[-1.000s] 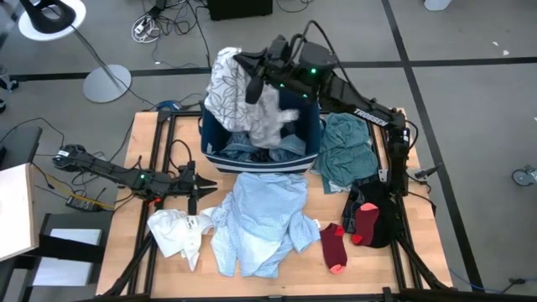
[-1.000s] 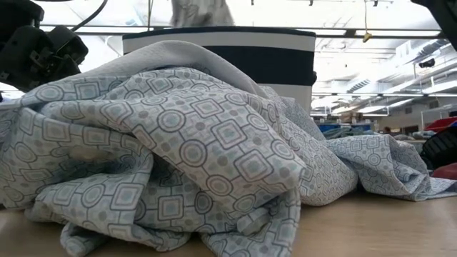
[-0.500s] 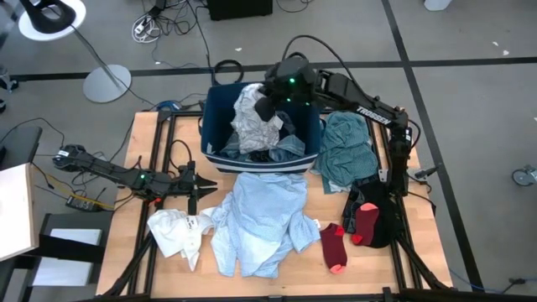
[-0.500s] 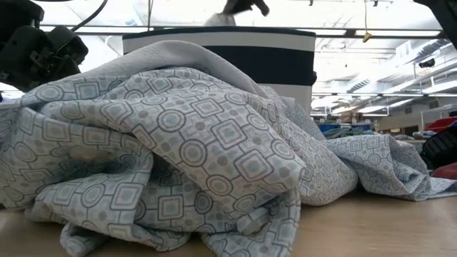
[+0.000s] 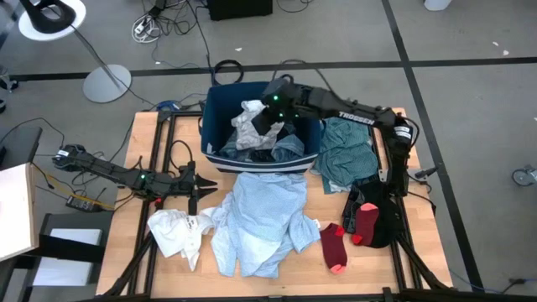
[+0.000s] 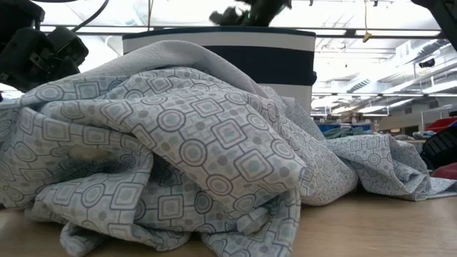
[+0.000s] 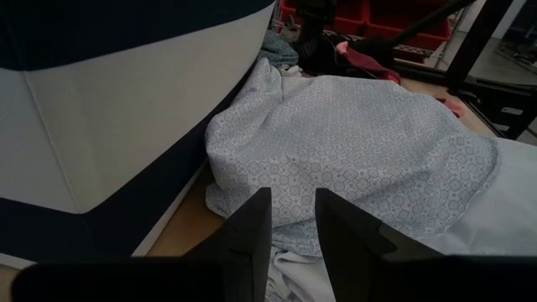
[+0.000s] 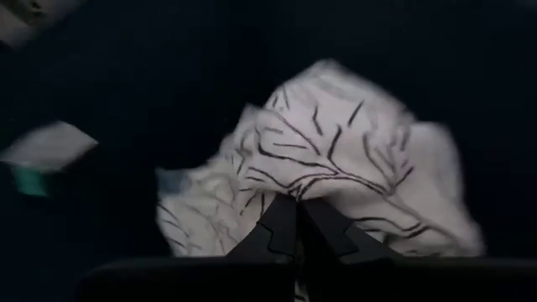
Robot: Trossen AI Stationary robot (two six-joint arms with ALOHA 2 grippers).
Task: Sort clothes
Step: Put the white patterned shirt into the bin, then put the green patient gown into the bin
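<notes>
My right gripper (image 5: 270, 110) reaches down into the navy striped bin (image 5: 220, 156) and is shut on the white-patterned garment (image 5: 248, 122), which is bunched on other clothes in the bin. My left gripper (image 5: 192, 183) hovers open and empty at the table's left, just in front of the bin, with its fingers toward the light blue shirt (image 7: 352, 143). That shirt (image 5: 260, 220) lies spread in front of the bin. The white tee (image 5: 176, 231) lies crumpled at its left. My right gripper pinches a bunched fold of the white-patterned garment (image 8: 295, 186) between its two fingers, which come from above, slanting down into the bin. The garment spreads out below and beyond the fingers, inside the bin's dark walls.
A teal piece (image 5: 346, 151) lies right of the bin. A black piece (image 5: 379, 220) and two dark red socks (image 5: 334, 245) lie at the near right. A bluish garment (image 5: 287, 148) lies inside the bin, behind its front rim. The patterned shirt fills the low view (image 6: 178, 143).
My right gripper has gone down into the bin, still shut on the white-patterned garment. The garment hung spread out high above the bin and now sits bunched inside it.
</notes>
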